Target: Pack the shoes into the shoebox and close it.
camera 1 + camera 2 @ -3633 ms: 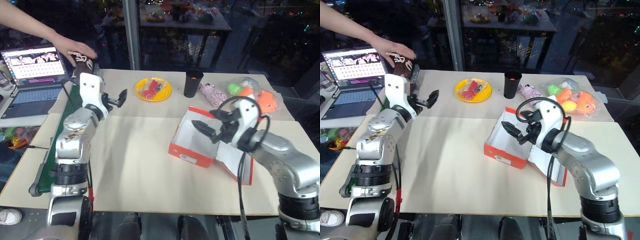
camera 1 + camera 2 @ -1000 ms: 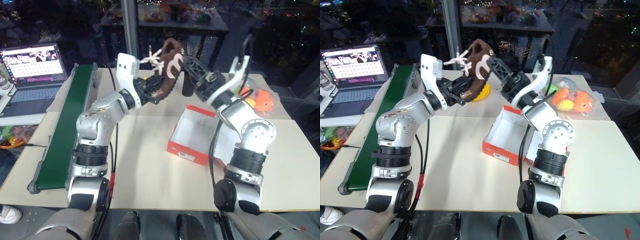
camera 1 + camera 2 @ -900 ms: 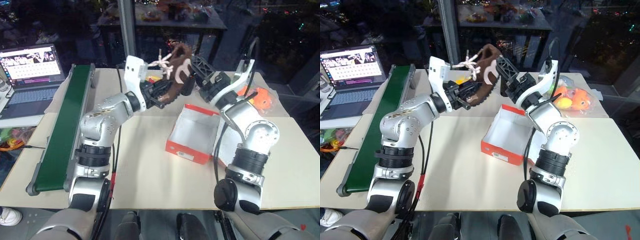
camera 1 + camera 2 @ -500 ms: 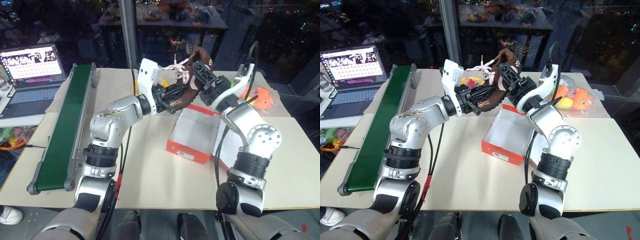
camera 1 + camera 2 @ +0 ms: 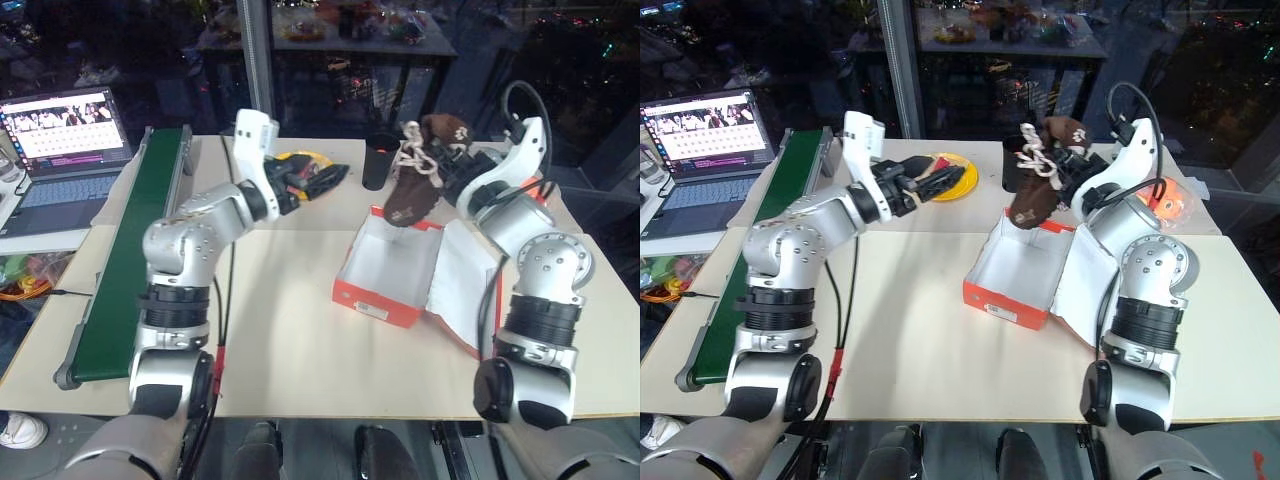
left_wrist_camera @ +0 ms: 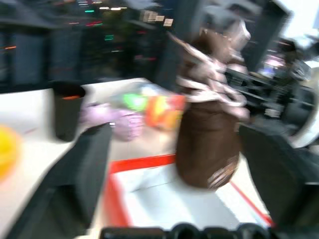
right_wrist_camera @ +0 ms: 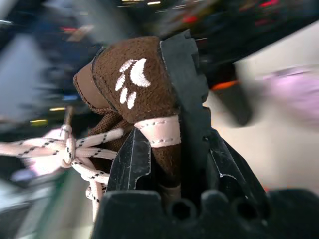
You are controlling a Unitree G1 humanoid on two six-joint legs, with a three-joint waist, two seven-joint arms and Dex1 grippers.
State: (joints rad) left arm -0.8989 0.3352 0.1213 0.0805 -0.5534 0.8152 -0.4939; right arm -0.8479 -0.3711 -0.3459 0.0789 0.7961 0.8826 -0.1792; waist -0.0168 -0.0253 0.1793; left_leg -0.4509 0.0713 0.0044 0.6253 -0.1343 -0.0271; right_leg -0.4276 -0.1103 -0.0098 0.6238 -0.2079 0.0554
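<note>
Right end effector (image 5: 1065,160) clamps brown shoe (image 5: 1035,195) by heel, toe hanging over open shoebox (image 5: 1020,270). Left end effector (image 5: 940,182) wide open, empty. Best lower shoe flat along box length.

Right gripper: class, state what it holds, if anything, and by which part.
The right gripper holds a brown shoe by its heel end, toe hanging over the open shoebox. The left gripper holds nothing.

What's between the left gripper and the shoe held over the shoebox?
A black cup stands between the open left gripper and the shoe in the right gripper; seen in the left eye view.
</note>
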